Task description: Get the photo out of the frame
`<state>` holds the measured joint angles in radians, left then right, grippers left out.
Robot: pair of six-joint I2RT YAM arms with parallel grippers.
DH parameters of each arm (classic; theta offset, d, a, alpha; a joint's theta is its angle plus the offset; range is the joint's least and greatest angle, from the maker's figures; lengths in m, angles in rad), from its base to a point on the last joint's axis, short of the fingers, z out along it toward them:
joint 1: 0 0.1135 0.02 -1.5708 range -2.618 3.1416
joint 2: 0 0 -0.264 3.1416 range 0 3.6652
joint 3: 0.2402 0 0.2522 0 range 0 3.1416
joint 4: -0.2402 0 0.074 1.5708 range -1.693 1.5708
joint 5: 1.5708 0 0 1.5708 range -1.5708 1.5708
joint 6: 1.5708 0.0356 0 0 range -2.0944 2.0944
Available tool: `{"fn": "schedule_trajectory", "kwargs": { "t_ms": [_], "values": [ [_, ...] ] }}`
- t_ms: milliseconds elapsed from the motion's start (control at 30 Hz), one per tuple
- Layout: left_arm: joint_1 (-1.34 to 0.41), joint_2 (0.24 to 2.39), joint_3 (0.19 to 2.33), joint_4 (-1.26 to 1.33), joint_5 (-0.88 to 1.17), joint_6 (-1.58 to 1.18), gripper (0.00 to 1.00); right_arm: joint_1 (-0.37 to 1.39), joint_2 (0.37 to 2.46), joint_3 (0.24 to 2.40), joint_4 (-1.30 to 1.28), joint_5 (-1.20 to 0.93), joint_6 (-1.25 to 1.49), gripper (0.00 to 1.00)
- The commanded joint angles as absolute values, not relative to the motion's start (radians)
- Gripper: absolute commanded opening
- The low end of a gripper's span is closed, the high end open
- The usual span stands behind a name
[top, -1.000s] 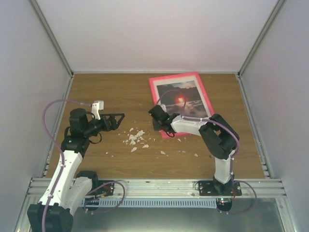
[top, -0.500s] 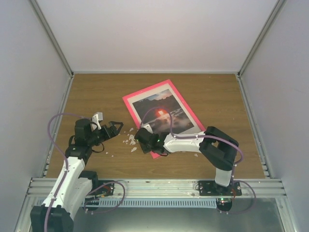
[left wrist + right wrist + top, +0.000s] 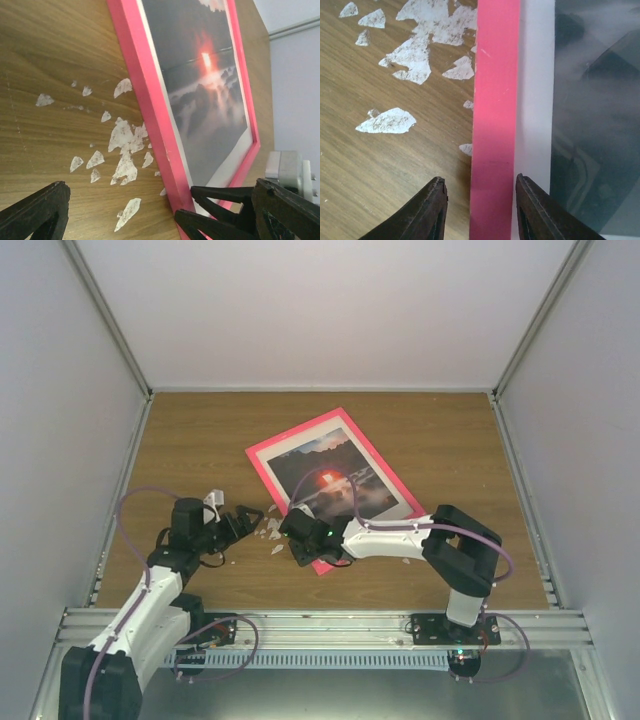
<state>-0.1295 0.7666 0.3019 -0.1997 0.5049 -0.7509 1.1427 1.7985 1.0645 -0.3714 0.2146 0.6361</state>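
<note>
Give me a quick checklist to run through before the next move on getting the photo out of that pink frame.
1. Photo removed: not ok; the glossy seascape photo sits face up inside the thin pink-red rectangular frame.
2. Frame flat on the wooden table: ok, as far as it shows.
3. Right gripper gripping the frame: not ok; its jaws stand apart astride the pink border.
4. Left gripper ready: ok; wide open beside the frame's near corner.
5. Back of frame reachable: cannot tell; it faces down.
6. White flecks on the table loose or stuck: cannot tell.
</note>
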Motion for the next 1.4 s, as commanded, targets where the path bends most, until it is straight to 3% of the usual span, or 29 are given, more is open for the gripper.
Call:
{"fn": "schedule_trajectory", "kwargs": {
  "t_ms": [0,367,533,700,1167,1367],
  "values": [
    [-0.136,0.781,0.281,-0.105,0.487,-0.781,0.99,1.148,1.813,1.115,-0.43,0.18,0.619,0.4],
    [-0.135,0.813,0.228,-0.028,0.521,-0.805,0.99,1.146,1.883,1.164,-0.452,0.216,0.624,0.31],
    [-0.137,0.838,0.22,-0.003,0.547,-0.818,0.99,1.143,1.866,1.177,-0.463,0.224,0.632,0.15],
    [-0.144,0.878,0.229,0.076,0.58,-0.84,0.99,1.14,1.807,1.184,-0.462,0.231,0.637,0.09],
    [-0.185,1.051,0.236,0.344,0.647,-0.96,0.96,1.138,1.68,1.17,-0.363,0.219,0.685,0.04],
    [-0.209,1.133,0.28,0.389,0.664,-0.963,0.85,1.139,1.658,1.128,-0.269,0.198,0.719,0.04]
  ]
}}
